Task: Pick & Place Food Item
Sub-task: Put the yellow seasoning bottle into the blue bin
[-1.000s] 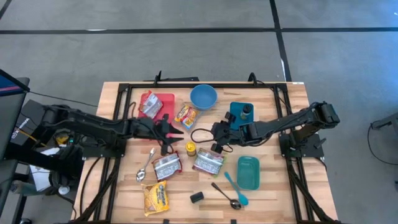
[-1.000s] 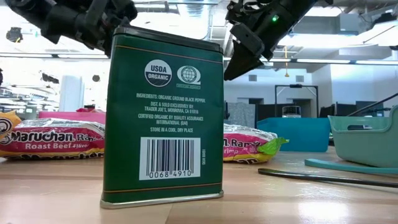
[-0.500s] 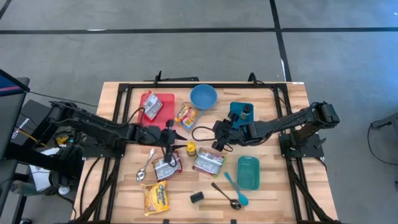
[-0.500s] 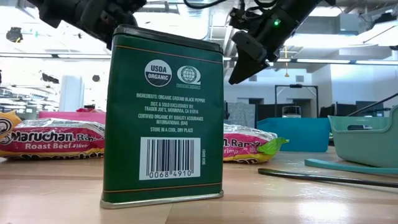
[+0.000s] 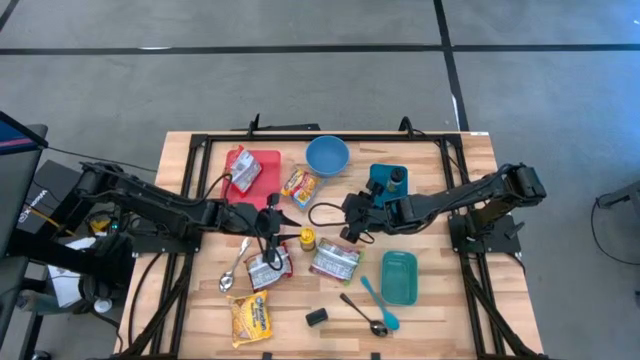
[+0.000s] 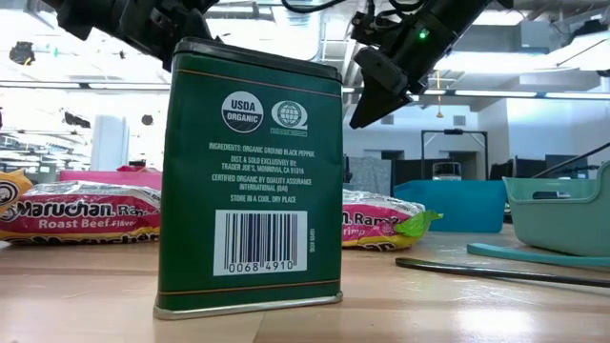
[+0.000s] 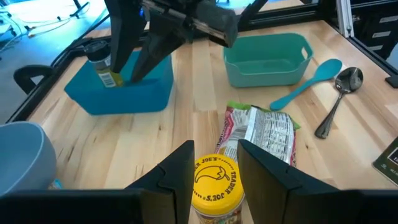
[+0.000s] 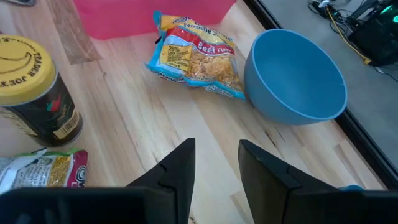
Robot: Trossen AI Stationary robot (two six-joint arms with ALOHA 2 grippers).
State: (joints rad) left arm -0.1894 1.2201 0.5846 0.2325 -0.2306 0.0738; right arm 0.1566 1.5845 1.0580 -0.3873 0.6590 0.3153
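Left gripper (image 7: pixel 214 165) has its jaws spread, hovering just above the upright spice jar (image 7: pixel 214 185) mid-desk (image 5: pixel 440 300): long axis vertical, yellow lid up, dark body. Right gripper (image 8: pixel 214 162) jaws spread too, holding nothing.

Tin (image 6: pixel 251 181): dark green, white print; bowl (image 5: pixel 327 156): blue; bin (image 5: pixel 398 277): teal; jar lid (image 7: pixel 215 178): yellow; table (image 5: pixel 450 290): pale wood
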